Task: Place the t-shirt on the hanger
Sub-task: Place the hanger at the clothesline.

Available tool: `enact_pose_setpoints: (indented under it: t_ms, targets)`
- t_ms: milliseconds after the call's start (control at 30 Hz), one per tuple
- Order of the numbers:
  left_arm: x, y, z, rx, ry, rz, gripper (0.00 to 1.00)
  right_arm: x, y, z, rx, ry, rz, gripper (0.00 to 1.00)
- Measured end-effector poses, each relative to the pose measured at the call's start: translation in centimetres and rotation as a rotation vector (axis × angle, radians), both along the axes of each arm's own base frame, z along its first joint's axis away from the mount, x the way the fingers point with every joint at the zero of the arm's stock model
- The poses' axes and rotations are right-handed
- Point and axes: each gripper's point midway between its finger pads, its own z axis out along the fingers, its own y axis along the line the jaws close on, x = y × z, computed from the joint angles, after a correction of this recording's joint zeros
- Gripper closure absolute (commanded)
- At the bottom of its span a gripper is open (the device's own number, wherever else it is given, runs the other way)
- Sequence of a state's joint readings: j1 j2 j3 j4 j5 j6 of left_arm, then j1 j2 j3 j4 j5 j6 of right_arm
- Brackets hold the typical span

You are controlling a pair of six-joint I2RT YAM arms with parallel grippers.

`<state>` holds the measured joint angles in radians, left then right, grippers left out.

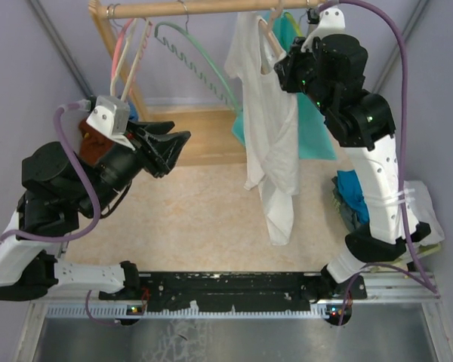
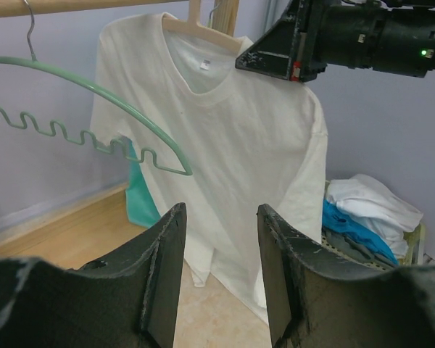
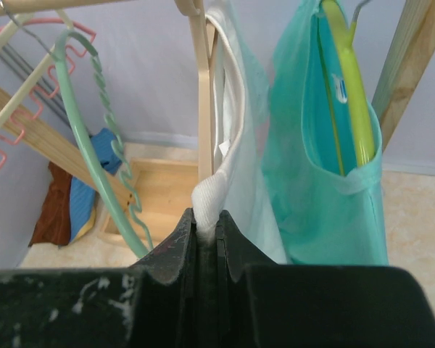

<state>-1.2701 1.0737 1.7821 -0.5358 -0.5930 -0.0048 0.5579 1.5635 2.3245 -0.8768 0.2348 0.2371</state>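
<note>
The pale speckled counter (image 1: 196, 219) stretches below a wooden rail (image 1: 211, 7), and the t-shirt (image 1: 268, 143) hangs under that rail, right of its middle. It is plain white and soft, falling in long loose folds. Its hem is bunched and uneven, dangling down toward the counter. From the left wrist view its front faces out: a round neckline with a small label inside the back of the collar, short sleeves drooping at both sides, and faint wrinkles across the chest. Just behind it hangs a teal top (image 3: 326, 159) on its own yellow-green hanger.

The shirt sits on the hanger (image 2: 196, 25), a thick beige frame whose arms slope into the shoulders. From the right wrist view it runs straight down inside the neck opening.

The right claw (image 3: 206, 221) is up at the shirt's shoulder, clamped tight on a small fold of white cloth beside the hanger's arm. The left claw (image 2: 221, 225) hovers well apart from the shirt, its fingers spread and holding nothing.

A thin green hanger (image 2: 94, 87) with a wavy bar hangs further left on the rail.
</note>
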Motion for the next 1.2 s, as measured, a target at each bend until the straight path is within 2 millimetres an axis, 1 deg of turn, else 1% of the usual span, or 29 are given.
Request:
enact_pose_setpoints:
  t_ms: [67, 167, 333, 467, 600, 767, 867, 933, 1067, 1167, 1200]
  targets:
    - [-0.1, 0.0, -0.1, 0.001, 0.003, -0.005, 0.51, 1.1, 0.3, 0.4, -0.001, -0.02, -0.015, 1.0]
    - [-0.2, -0.3, -0.4, 0.005, 0.012, -0.015, 0.51, 2.3, 0.6, 0.2, -0.013, -0.032, -0.033, 1.0]
    - [-0.2, -0.9, -1.6, 0.029, 0.031, -0.026, 0.51, 3.7, 0.8, -1.2, -0.039, -0.025, -0.051, 1.0]
    - [-0.2, -1.3, -2.4, 0.041, 0.044, -0.033, 0.51, 4.4, 0.9, -2.4, -0.06, -0.008, -0.059, 1.0]
    - [-0.2, -1.6, -2.8, 0.045, 0.053, -0.038, 0.51, 4.9, 0.7, -3.2, -0.071, 0.004, -0.067, 1.0]
    - [-0.2, -1.7, -3.0, 0.044, 0.058, -0.042, 0.51, 5.9, -0.5, -3.7, -0.07, 0.017, -0.089, 1.0]
    - [-0.3, -1.7, -2.9, 0.04, 0.061, -0.044, 0.51, 6.6, -1.4, -4.3, -0.074, 0.032, -0.102, 1.0]
    - [-0.3, -1.8, -3.0, 0.039, 0.063, -0.045, 0.51, 7.2, -1.5, -4.8, -0.077, 0.044, -0.101, 1.0]
    - [-0.3, -2.0, -3.0, 0.039, 0.065, -0.05, 0.51, 8.5, -1.1, -5.7, -0.079, 0.058, -0.091, 1.0]
    - [-0.3, -2.2, -3.1, 0.044, 0.066, -0.052, 0.51, 8.7, -0.9, -6.0, -0.079, 0.062, -0.084, 1.0]
    - [-0.3, -2.2, -3.2, 0.046, 0.067, -0.052, 0.51, 8.7, -0.8, -6.0, -0.078, 0.062, -0.081, 0.96]
